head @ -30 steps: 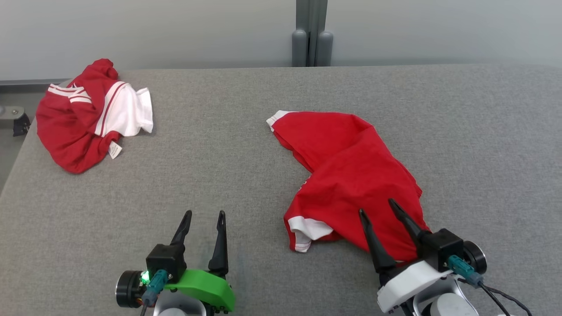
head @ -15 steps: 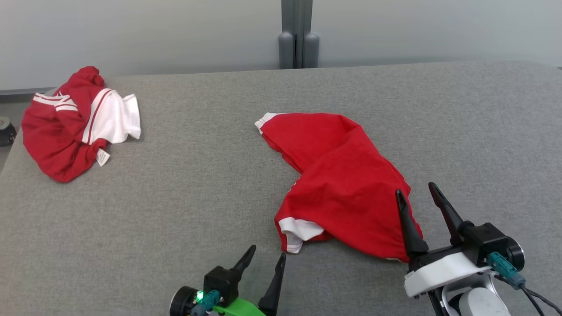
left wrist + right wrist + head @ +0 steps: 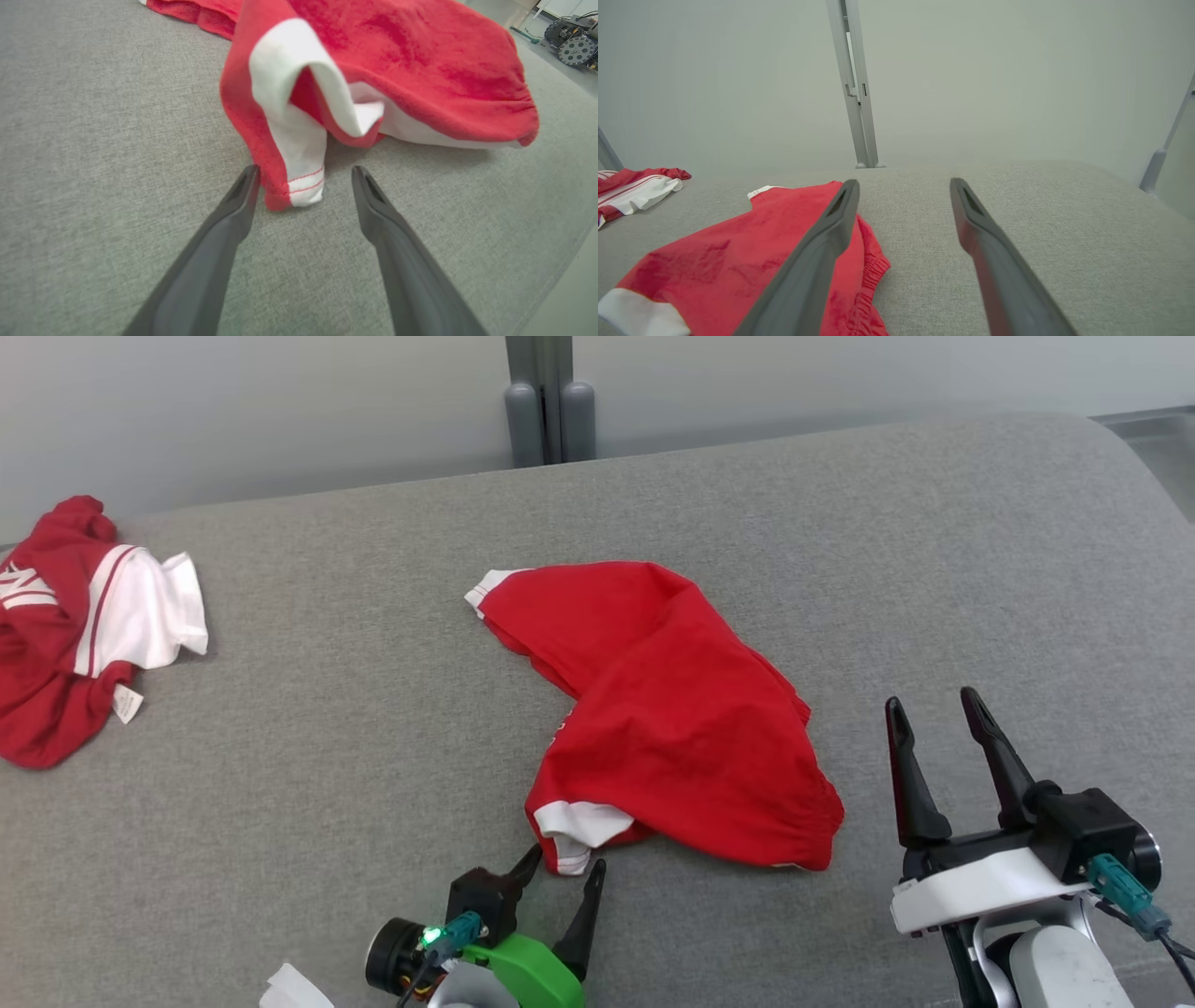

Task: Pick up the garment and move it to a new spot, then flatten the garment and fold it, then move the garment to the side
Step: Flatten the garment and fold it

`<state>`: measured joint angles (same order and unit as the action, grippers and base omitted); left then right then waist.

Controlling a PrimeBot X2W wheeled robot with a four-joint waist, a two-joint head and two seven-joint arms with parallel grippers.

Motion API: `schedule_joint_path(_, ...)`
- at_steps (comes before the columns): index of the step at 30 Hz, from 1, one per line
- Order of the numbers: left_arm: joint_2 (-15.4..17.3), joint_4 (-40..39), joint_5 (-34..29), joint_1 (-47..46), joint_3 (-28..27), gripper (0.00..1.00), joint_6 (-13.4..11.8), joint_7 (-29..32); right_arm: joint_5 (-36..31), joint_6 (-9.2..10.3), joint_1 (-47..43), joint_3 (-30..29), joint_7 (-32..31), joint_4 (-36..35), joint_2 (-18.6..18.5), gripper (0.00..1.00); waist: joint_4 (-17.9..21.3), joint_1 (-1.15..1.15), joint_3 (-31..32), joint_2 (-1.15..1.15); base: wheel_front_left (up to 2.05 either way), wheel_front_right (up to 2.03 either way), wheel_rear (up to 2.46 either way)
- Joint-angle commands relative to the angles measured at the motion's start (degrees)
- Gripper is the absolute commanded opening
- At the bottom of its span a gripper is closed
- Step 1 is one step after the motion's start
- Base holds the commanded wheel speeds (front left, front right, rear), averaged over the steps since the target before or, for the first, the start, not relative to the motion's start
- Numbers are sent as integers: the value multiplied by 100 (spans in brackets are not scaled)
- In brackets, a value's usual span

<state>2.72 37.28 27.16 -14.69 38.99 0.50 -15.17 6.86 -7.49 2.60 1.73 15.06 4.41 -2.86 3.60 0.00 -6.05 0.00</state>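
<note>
left gripper (image 3: 565, 861): low at the near edge. Fingers spread, nothing gripped yet. The tips flank the garment's nearest corner; the left tip is at the red edge, and I can't tell whether it touches.
white hem (image 3: 299, 154): this nearest corner is curled over on itself, with red stitching along the end.
right gripper (image 3: 933, 700): near right. Fingers apart and empty, pointing away from the robot. It sits just right of the garment's gathered edge, clear of the cloth.
garment (image 3: 672, 728): red with white trim, crumpled and not flat. It lies mid-surface, running from the hem at the left gripper back and leftward to a white-edged corner.
surface (image 3: 327, 756): grey woven covering; the far right corner is rounded.
second garment (image 3: 65, 644): red and white, bunched at the far left, well apart from the first.
post (image 3: 549, 401): grey upright behind the far edge, against a pale wall.
</note>
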Motion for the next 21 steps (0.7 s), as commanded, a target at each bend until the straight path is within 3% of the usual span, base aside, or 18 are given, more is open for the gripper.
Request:
schedule_joint_path(1,31,73,29,-135,32,65,-55,3,-1,0,54,-49,17,-39,-6,100,111,0,-81,0,0,0,0)
schedule_joint_path(3,30,133,55,-189,57,6,-78,3,3,0,53,-98,17,-68,-6,100,124,0,-83,0,0,0,0)
schedule_joint_path(4,31,148,71,-203,47,0,-90,3,6,0,47,-120,17,-76,-6,100,120,0,-79,0,0,0,0)
schedule_joint_path(11,106,-1,-245,-207,-373,0,-215,3,69,0,-57,-307,17,-131,-6,100,-126,0,24,0,0,0,0)
schedule_joint_path(21,832,-385,-861,-281,-1158,0,-421,3,135,0,-49,-538,17,-155,-8,100,-353,0,71,0,0,0,0)
